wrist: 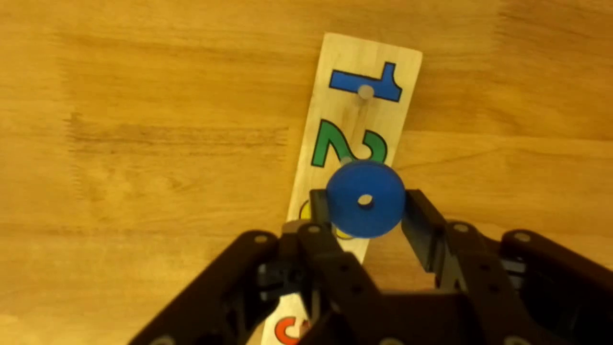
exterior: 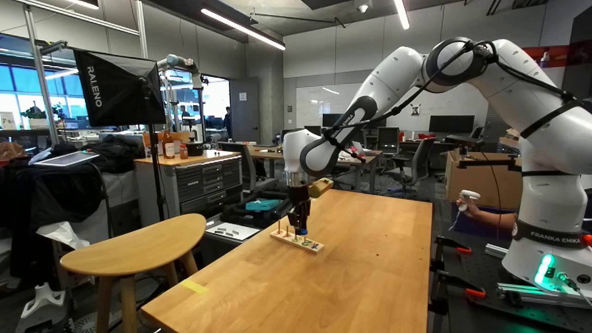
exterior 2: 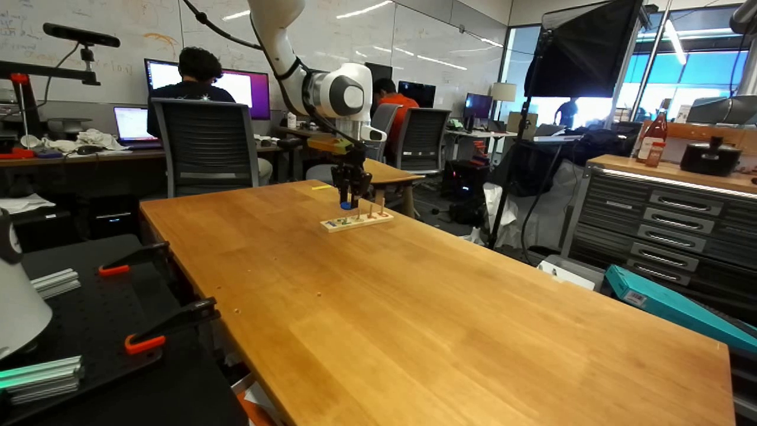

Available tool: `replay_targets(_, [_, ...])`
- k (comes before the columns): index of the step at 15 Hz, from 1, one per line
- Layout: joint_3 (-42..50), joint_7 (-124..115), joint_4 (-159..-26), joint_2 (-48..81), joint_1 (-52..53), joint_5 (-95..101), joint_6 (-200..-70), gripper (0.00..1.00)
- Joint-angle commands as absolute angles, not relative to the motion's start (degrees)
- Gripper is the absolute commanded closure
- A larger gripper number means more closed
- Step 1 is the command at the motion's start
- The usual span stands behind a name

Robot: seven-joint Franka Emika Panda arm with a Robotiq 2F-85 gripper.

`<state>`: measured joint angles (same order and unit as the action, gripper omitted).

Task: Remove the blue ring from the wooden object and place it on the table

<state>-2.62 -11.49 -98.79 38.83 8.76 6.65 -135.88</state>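
The blue ring (wrist: 366,221) is held flat between the two fingertips of my gripper (wrist: 368,203), which touch its sides. The ring shows in both exterior views (exterior: 303,232) (exterior 2: 346,206), raised above the wooden object (exterior 2: 337,226). No peg shows standing up through its hole. The wooden object is a narrow light board (wrist: 364,51) with painted numbers and upright pegs. In the wrist view the ring and my fingers hide the 3 and much of the board's lower part. The board lies on the table (exterior: 370,259). My gripper (exterior: 300,227) points down above the board's middle.
A smaller oval wooden top (exterior: 138,245) stands beside the table. Yellow tape (exterior: 195,286) marks the table near its edge. Black clamps with orange ends (exterior 2: 145,343) grip the table edge by the robot base. A person's hand holds a white controller (exterior: 469,194) near the base.
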Motion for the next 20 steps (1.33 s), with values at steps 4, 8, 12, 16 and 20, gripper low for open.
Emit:
replay_targets(4, [0.7, -12.1, -97.0, 35.5, 8.8, 7.5, -132.3, 0.82])
replay_targets(8, [4.7, -12.5, -99.0, 36.2, 8.2, 10.4, -132.9, 0.82])
replay_targets(12, [6.6, -12.7, -102.2, 37.5, 7.7, 13.3, -134.2, 0.82])
replay_targets(16, [7.0, -13.5, -105.2, 39.0, 7.7, 14.6, -134.9, 0.82])
replay_targets(20, [5.9, -14.1, -105.2, 39.3, 7.9, 13.2, -134.6, 0.24])
